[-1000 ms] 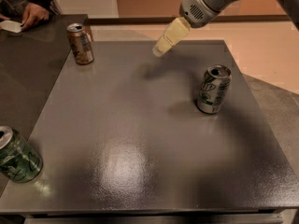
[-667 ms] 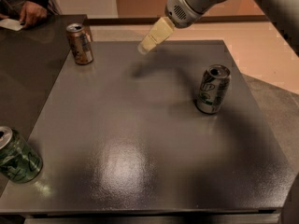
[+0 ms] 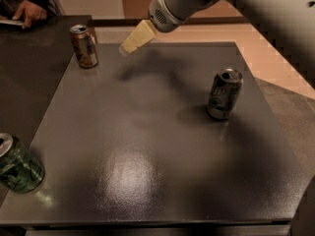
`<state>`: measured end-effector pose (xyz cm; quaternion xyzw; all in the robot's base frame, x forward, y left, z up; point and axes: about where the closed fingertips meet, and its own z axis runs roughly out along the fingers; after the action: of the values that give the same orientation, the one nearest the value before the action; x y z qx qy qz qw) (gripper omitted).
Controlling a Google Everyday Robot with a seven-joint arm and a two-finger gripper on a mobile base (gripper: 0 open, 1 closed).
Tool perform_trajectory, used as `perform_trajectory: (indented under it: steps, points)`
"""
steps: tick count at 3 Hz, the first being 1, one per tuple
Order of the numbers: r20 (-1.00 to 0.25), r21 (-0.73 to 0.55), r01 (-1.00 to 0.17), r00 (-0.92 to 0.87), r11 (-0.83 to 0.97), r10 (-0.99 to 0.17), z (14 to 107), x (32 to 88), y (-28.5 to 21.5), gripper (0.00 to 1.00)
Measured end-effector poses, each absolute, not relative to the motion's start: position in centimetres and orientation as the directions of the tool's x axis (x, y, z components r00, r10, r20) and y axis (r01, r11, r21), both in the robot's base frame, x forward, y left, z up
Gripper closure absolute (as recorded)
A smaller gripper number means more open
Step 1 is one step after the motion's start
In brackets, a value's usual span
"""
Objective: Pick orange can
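The orange can [image 3: 83,45] stands upright at the far left corner of the dark grey table [image 3: 147,146]; it is slim and orange-brown with a silver top. My gripper [image 3: 129,44] hangs above the table's far edge, a short way to the right of the orange can and apart from it. Only its pale cream fingers [image 3: 138,36] show, pointing down and left from the grey wrist. It holds nothing that I can see.
A silver-and-green can [image 3: 224,93] stands at the right of the table. A dark green can [image 3: 15,163] stands at the near left edge. A person's hand [image 3: 28,11] rests on the adjoining table at the far left. My arm crosses the upper right.
My gripper has moved left along the table's far edge, closer to the orange can. The cans have not moved.
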<state>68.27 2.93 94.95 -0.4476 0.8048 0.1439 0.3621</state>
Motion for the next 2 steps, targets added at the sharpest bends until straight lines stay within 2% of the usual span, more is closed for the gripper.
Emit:
perform_trajectory:
  steps: [2]
  points:
    - [-0.736, -0.13, -0.842, -0.273, 0.524, -0.62, 92.7, 69.3, 8.9, 0.0]
